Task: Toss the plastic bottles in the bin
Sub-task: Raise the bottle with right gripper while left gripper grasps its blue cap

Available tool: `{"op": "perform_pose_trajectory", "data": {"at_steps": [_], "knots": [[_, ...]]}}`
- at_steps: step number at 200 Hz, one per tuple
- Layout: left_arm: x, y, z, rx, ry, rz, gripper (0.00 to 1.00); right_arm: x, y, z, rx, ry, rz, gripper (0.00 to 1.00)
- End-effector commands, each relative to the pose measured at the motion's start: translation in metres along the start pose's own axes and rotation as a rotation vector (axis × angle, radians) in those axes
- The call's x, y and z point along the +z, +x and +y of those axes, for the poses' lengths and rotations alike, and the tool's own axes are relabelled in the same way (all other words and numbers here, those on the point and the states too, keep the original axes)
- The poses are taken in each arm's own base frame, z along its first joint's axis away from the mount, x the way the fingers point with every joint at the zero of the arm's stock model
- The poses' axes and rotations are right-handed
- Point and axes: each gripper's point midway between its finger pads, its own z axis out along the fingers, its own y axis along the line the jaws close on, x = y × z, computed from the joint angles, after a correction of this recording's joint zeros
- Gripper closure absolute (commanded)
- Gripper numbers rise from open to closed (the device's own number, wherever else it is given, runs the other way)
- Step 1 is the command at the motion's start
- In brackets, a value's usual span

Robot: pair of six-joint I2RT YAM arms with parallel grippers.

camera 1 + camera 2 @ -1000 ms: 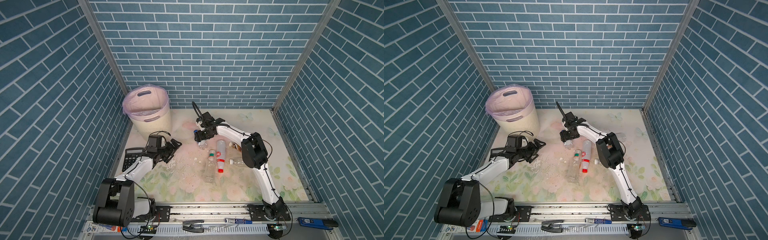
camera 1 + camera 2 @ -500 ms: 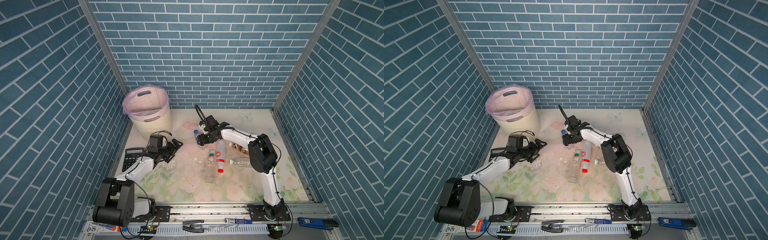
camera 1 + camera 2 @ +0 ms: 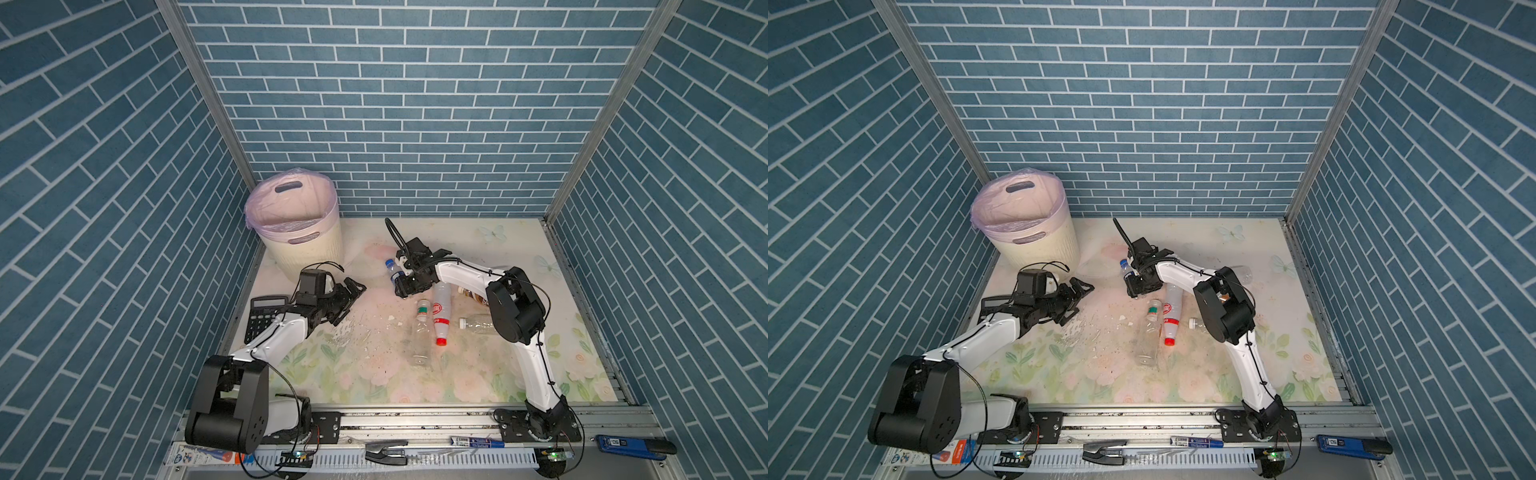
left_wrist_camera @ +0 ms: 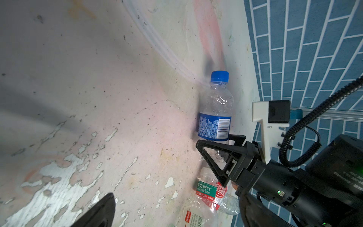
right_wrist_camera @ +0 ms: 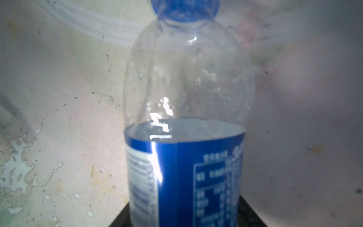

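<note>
**A:** What is the right gripper (image 4: 220, 141) doing?

**B:** Its black fingers (image 4: 216, 149) stand one on each side of the blue-label bottle (image 4: 215, 121). They pinch it just below the label, near the base (the right wrist view is nearly filled by that bottle, and it is blurred). In both top views the bottle sits a little below the middle of the frame, with its blue cap towards the upper left. I cannot tell whether it is off the table (image 3: 374, 374).

**A:** And the left gripper (image 3: 349, 303)?

**B:** Its fingers are spread wide. It hangs low over the table, left of centre, well apart from that bottle.

**A:** What lies further out?

**B:** Just below the right gripper in the top views, two bottles lie side by side. One is the green-label bottle (image 3: 422, 332) and the other is the red-capped white bottle (image 3: 440, 309). To their right lies a plain clear bottle (image 3: 478, 325), partly under the right arm's elbow. Above it is a brown-labelled bottle (image 3: 471, 294), mostly hidden by that arm.

**A:** Where is the bin (image 3: 307, 249)?

**B:** It stands upright at the upper left of the table, in the back corner. A pink bag (image 3: 291, 199) is folded over its rim. A black calculator (image 3: 264, 318) lies below it at the table's left edge, just beside the left arm.
</note>
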Motion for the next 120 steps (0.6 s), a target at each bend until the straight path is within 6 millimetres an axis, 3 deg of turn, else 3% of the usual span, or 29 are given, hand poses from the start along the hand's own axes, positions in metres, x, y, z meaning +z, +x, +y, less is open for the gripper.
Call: {"op": "perform_pose_trajectory", "data": {"at_steps": [1, 34, 39, 65, 72, 120], "knots": [[0.000, -0.002, -0.001, 0.010, -0.005, -0.010, 0.01, -0.002, -0.004, 0.000, -0.018, 0.020, -0.002, 0.46], [0.001, -0.008, -0.011, 0.009, 0.024, -0.029, 0.01, -0.013, -0.007, 0.007, -0.024, -0.007, -0.026, 0.48], [0.002, -0.009, -0.015, 0.009, 0.033, -0.030, 0.01, -0.028, -0.014, 0.012, -0.031, -0.018, -0.055, 0.49], [0.007, -0.015, -0.033, 0.040, 0.069, -0.034, 0.01, -0.048, -0.015, 0.023, -0.054, -0.053, -0.091, 0.49], [0.006, -0.021, -0.050, 0.070, 0.101, -0.048, 0.01, -0.055, -0.016, 0.026, -0.061, -0.061, -0.104, 0.49], [0.015, -0.032, -0.104, 0.184, 0.156, -0.059, 0.02, -0.098, -0.012, 0.047, -0.110, -0.127, -0.183, 0.49]]}}
